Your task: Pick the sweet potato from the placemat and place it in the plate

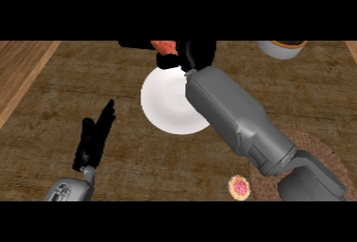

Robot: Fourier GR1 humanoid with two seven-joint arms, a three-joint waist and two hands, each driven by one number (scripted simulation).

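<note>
Brown wood-grain counter (83,85), paler plank strip at left edge. R hand (187,51) curled round sweet potato (165,46) above far rim of white plate (164,101). L hand (94,137) open, fingers straight, lower left. Round woven placemat (317,149) lower right.

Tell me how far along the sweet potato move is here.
Done: the sweet potato is off the placemat and in the right hand, whose fingers curl round it. In hand: that hand holds it at the far rim of the plate. Left: lowering and releasing it onto the plate. The left hand rests open at lower left.
</note>
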